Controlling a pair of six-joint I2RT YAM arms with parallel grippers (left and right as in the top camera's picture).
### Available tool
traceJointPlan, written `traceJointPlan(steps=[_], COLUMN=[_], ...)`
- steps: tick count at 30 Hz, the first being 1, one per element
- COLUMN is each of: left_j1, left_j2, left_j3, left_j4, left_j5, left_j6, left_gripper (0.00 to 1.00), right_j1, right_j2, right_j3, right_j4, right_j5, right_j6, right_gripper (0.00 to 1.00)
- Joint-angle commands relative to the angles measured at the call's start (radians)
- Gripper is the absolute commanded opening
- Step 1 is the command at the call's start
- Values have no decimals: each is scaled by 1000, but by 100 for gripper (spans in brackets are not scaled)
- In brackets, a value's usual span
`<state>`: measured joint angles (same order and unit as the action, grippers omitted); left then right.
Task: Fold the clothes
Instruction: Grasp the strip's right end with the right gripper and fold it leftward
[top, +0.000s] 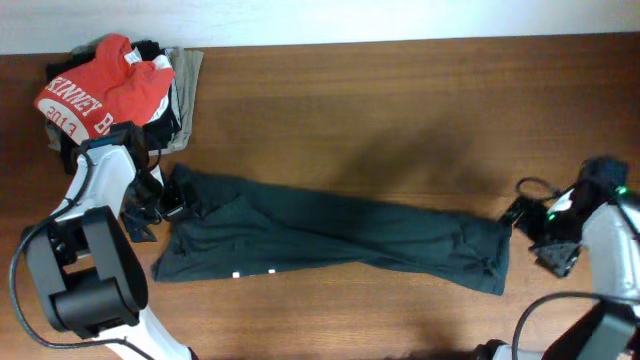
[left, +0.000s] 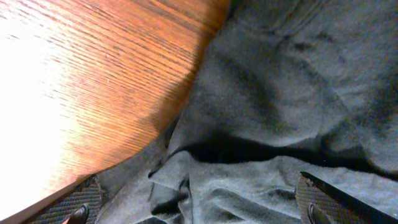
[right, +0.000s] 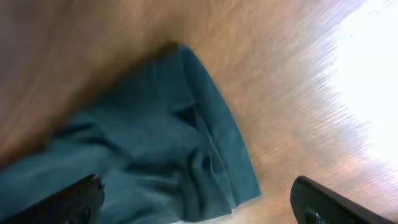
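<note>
Wooden table (top: 400, 100): dark T-shirt (top: 330, 235) stretched flat; left hand (left: 199, 202) splayed over it, right hand (right: 199, 200) splayed, apparently empty.

Left arm (top: 105, 175), at the left end of the table (top: 400, 110): white shell links, black cylindrical joints, thin black cable (top: 14, 285) looped beside its base.
Right arm (top: 605, 235), at the table's right end: white link, black joints, small green light (top: 549, 211), black lead (top: 532, 184).
Left gripper (left: 199, 183): black fingers (left: 71, 208), cross-hatched pads.
Right gripper (right: 196, 183): black fingertips (right: 62, 202), blurred.
</note>
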<state>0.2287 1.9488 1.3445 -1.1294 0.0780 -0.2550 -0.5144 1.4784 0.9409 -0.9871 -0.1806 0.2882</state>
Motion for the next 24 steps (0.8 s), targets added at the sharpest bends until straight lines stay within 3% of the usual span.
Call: traceJointPlan(steps=[1, 6, 14, 16, 18, 19, 24], left_j1=[3, -2, -6, -6, -6, -6, -32], left_j2=[-3, -3, -3, -3, -3, -3, -3], left_j3=[13, 13, 13, 13, 13, 13, 13], left_j4=[-1, 2, 13, 10, 11, 10, 13], left_j5=[15, 15, 15, 15, 15, 15, 42], left_j6=[-3, -3, -3, -3, -3, -3, -3], left_gripper=[99, 99, 99, 99, 99, 99, 99], right_j1=[3, 5, 127, 155, 153, 153, 152], right_j2=[24, 119, 237, 237, 236, 236, 235], right_j3=[-85, -101, -107, -107, -105, -101, 48], right_j4=[114, 248, 160, 132, 147, 153, 41], right_j5=[-64, -194, -325, -310, -254, -242, -27], right_j6=[8, -56, -119, -105, -35, -34, -2], right_gripper=[99, 99, 100, 69, 18, 4, 4])
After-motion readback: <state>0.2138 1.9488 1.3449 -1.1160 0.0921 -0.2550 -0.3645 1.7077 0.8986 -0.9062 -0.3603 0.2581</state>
